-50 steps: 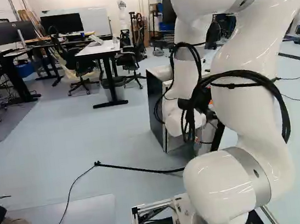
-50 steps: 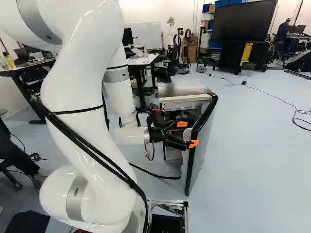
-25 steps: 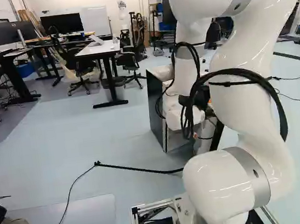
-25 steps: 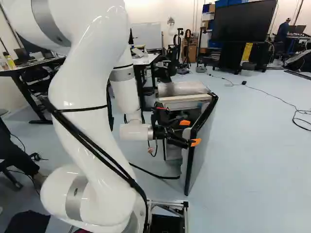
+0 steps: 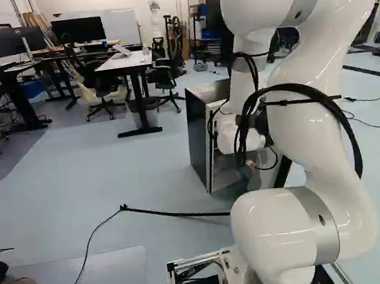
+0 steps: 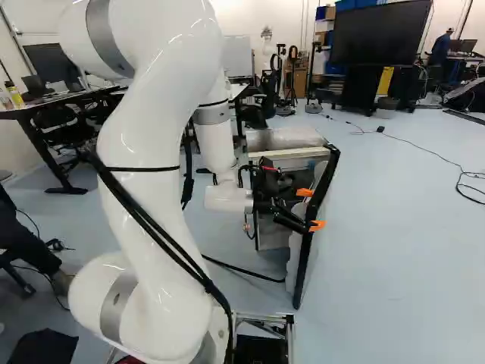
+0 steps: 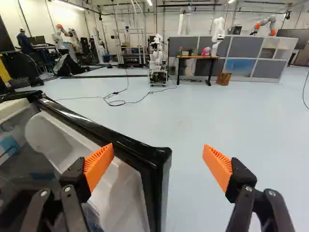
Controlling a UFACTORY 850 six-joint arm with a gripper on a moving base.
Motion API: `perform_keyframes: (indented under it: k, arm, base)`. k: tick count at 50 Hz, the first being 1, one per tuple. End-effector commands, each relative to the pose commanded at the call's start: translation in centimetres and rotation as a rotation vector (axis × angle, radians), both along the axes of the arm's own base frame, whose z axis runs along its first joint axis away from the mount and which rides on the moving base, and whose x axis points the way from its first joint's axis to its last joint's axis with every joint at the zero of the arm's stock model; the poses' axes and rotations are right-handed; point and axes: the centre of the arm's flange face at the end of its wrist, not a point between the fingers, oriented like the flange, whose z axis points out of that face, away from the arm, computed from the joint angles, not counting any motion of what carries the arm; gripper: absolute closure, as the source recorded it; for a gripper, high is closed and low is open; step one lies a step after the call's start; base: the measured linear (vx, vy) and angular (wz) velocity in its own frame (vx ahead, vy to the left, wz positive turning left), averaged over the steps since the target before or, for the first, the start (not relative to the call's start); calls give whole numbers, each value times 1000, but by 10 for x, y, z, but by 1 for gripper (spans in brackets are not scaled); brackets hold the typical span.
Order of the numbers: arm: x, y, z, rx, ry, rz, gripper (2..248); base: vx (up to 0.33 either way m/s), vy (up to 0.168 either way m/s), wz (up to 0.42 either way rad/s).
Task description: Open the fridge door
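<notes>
One gripper [image 6: 310, 208], two fingers [image 7: 99, 166] spread, flanks one open fridge door [image 7: 156, 169].

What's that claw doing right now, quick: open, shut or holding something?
Gripper: open, gripping nothing; the edge of the fridge door stands between its widely parted fingers, unclamped.

White-topped desk [image 5: 120, 62] and black chairs [image 5: 100, 84] on pale floor [image 5: 111, 180].
</notes>
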Motion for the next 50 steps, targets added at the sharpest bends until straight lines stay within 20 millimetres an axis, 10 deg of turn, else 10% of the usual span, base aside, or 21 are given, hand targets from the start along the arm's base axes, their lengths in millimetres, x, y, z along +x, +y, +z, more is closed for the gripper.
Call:
perform_keyframes:
  k: [50]
  arm:
    - [41,-104,-6,-24,-103,-266,3]
  base:
    - [0,0,0]
